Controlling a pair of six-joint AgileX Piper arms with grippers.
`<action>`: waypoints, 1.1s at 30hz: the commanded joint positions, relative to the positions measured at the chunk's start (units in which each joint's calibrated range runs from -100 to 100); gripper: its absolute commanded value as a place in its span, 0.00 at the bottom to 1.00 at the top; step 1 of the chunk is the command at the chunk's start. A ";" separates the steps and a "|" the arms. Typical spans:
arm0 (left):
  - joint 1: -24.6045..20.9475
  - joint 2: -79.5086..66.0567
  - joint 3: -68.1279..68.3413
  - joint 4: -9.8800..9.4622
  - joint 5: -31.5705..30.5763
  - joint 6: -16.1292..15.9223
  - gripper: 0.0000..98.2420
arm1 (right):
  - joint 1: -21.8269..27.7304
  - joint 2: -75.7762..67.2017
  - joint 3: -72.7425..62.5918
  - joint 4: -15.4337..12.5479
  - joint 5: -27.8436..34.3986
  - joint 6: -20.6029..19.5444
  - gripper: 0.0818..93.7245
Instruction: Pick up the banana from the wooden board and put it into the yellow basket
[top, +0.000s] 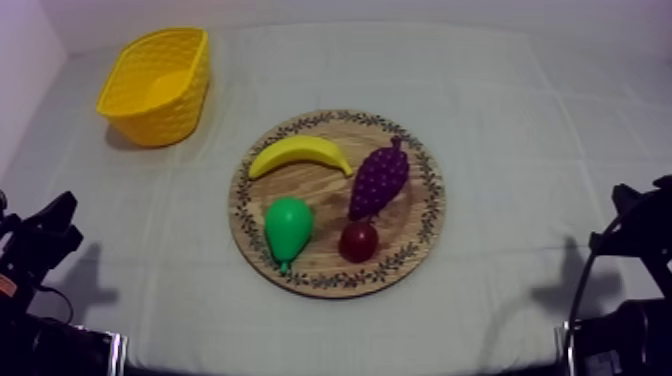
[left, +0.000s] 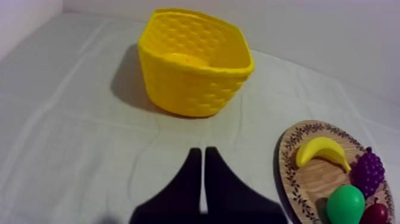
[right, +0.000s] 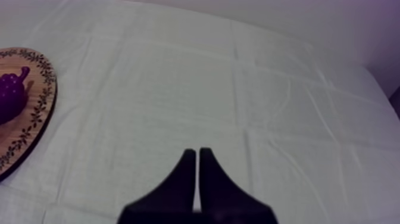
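Banana (top: 298, 154) lies on the round wooden board (top: 432, 200), on the side of it closest to the yellow basket (top: 165, 118). From the left gripper (left: 203, 150) it is ahead and off to the right, well apart. Its curved back follows the board's patterned rim just inside the edge, without overhanging it. The pear (top: 288, 228) sits just beside it, nearer that gripper, and the bunch of grapes (top: 380, 180) is close to its far tip, with the small red fruit (top: 358, 241) below the grapes.

The left gripper is clenched on nothing, its fingers together as a narrow wedge over bare cloth (top: 520, 120). The basket stands upright almost straight ahead of it, mouth up, with a wide stretch of open cloth between. A clear strip of cloth also separates the basket from the board's rim.

The right gripper (right: 197, 152) is likewise closed and holds nothing. Open cloth runs ahead of it and to its right, and the board's rim with the grapes lies off to its left.
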 joint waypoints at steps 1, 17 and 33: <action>0.16 0.00 -0.33 0.01 1.22 -2.30 0.00 | -0.01 -0.02 0.02 0.01 0.07 0.05 0.00; 0.16 0.00 -0.13 0.01 0.75 -2.72 0.00 | -0.01 -0.02 0.02 0.01 0.07 0.05 0.00; 3.16 16.33 -11.74 1.09 -2.92 -7.03 0.00 | -0.01 -0.02 0.02 0.01 0.07 0.05 0.00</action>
